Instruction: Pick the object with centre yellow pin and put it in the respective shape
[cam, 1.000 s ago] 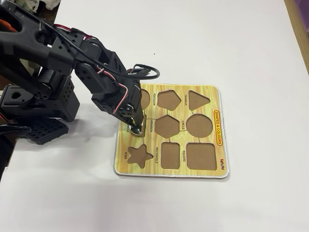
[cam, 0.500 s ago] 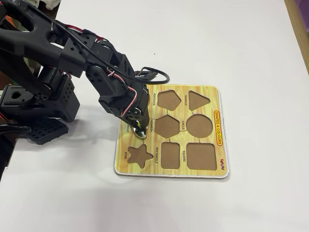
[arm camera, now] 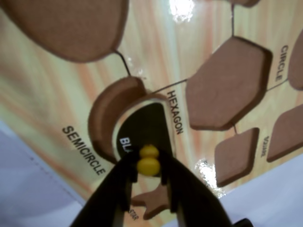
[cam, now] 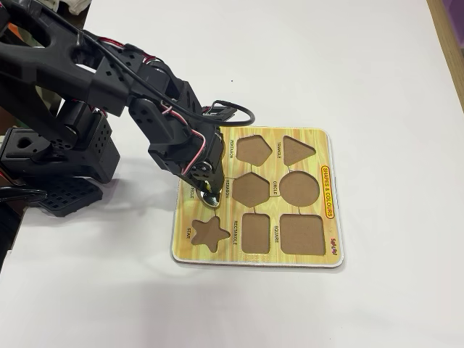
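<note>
Close wrist view, high fixed view; shape board (cam: 319, 145) shared.

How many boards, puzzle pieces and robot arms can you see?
Shape board: 1
Puzzle piece: 1
Robot arm: 1
Total: 3

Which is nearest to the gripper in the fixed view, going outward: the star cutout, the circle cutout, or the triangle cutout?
From the gripper:
1. Star cutout, just below it at the board's lower left.
2. Circle cutout, to its right, mid-board.
3. Triangle cutout, at the upper right, farthest.
</note>
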Robot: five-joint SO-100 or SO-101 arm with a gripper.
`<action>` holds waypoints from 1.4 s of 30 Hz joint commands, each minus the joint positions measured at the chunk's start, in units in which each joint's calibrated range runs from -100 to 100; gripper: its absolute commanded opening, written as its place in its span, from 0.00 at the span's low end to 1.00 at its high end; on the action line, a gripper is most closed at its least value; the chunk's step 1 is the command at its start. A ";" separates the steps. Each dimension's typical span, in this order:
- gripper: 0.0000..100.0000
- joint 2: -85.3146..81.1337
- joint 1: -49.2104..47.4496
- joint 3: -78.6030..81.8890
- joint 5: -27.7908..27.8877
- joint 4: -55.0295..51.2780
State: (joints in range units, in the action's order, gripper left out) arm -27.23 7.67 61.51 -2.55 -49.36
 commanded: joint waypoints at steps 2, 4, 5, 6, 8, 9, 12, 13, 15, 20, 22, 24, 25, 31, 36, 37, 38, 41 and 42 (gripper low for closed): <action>0.01 -0.47 -2.89 -1.98 -0.17 -0.17; 0.01 -0.47 -2.79 -1.98 -0.17 -0.17; 0.01 -0.47 -2.79 -1.98 -0.17 -0.17; 0.01 -0.47 -2.79 -1.98 -0.17 -0.17; 0.01 -0.47 -2.79 -1.98 -0.17 -0.17; 0.01 -0.47 -2.79 -1.98 -0.17 -0.17; 0.01 -0.47 -2.79 -1.98 -0.17 -0.08; 0.01 -0.47 -2.79 -1.98 -0.17 -0.17; 0.01 -0.47 -2.79 -1.89 -0.17 -0.25; 0.01 0.04 -2.69 -1.89 -0.22 -0.34; 0.01 0.29 -2.69 -1.80 -1.11 -0.34; 0.01 0.04 -2.69 -0.90 -1.58 -0.34; 0.01 -0.13 -2.79 -0.54 -1.58 -0.34; 0.01 -0.30 -2.79 -0.45 -1.58 -0.34; 0.01 -0.38 -2.69 -0.27 -1.58 -0.34; 0.01 -0.38 -2.69 -0.27 -1.58 -0.34; 0.01 -0.38 -2.69 -0.27 -1.58 -0.43; 0.01 -0.47 -2.79 0.63 -1.58 -0.43; 0.01 -0.47 -2.79 0.72 -1.58 -0.43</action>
State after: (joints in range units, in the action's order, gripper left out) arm -26.72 5.05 62.14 -4.21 -49.36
